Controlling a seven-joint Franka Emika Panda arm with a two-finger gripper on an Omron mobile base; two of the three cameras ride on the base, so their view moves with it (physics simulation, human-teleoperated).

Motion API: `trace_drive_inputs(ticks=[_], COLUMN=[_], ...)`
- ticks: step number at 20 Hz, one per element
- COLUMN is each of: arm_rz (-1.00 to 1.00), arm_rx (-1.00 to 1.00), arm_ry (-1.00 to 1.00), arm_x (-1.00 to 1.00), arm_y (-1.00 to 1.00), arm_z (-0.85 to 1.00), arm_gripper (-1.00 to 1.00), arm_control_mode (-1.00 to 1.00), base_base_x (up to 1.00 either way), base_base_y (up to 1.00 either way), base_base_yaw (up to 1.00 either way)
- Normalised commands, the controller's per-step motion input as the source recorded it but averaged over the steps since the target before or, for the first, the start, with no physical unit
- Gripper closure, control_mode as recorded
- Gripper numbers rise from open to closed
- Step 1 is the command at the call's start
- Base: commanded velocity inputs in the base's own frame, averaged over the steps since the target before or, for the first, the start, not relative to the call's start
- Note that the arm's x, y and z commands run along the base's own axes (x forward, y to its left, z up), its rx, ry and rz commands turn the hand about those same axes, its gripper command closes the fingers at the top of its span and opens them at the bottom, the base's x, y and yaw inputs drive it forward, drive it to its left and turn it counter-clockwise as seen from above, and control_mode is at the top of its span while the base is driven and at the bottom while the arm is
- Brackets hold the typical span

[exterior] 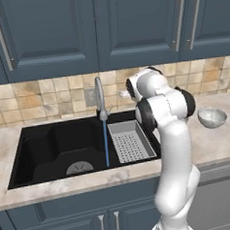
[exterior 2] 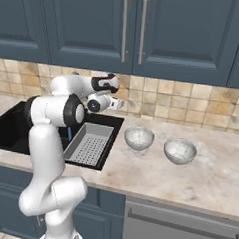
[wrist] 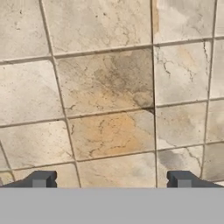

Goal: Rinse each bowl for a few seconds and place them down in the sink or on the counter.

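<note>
Two speckled grey-white bowls stand upright on the beige counter (exterior 2: 213, 182) to the right of the sink: one (exterior 2: 139, 137) near the basin's edge, the other (exterior 2: 179, 150) further right. From the left base view one bowl (exterior: 212, 117) shows beyond the arm. The black sink (exterior: 46, 151) has a silver faucet (exterior: 99, 96) with a thin blue stream of water (exterior: 105, 142) falling into the basin. My gripper (exterior 2: 120, 102) hangs above the sink's right end, pointed at the tiled wall, well above and left of the bowls. In the hand view its fingertips (wrist: 41, 179) stand wide apart, open (wrist: 111, 180) and empty.
A grey perforated tray (exterior 2: 90, 144) sits in the right part of the basin, below my hand. The tan tiled wall (wrist: 109, 87) lies straight ahead of the gripper. Dark blue cabinets (exterior: 106, 25) hang overhead. My own arm hides part of the counter in the left base view.
</note>
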Motion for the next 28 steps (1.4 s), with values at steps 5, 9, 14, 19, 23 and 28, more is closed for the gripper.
trace_drive_inputs(ticks=[5, 9, 14, 19, 23, 28], arm_rz=[-0.02, -0.02, -0.02, -0.02, -0.02, -0.03], arm_rx=[0.00, 0.00, 0.00, 0.00, 0.00, 0.01], arm_ry=[0.00, 0.00, -0.01, 0.00, 0.00, 0.00], arm_x=[-0.58, -0.59, -0.59, -0.57, -0.50, -0.43], arm_y=[-0.18, -0.14, -0.09, -0.08, -0.11, -0.16], arm_z=[0.04, 0.03, 0.04, 0.12, 0.27, 0.31], arm_gripper=[-1.00, -1.00, -1.00, -1.00, -1.00, -1.00], arm_control_mode=[-1.00, -1.00, -1.00, -1.00, -1.00, -1.00], base_base_x=[0.00, 0.00, 0.00, 0.00, 0.00, 0.00], base_base_y=[0.00, 0.00, 0.00, 0.00, 0.00, 0.00], base_base_yaw=[0.00, 0.00, 0.00, 0.00, 0.00, 0.00])
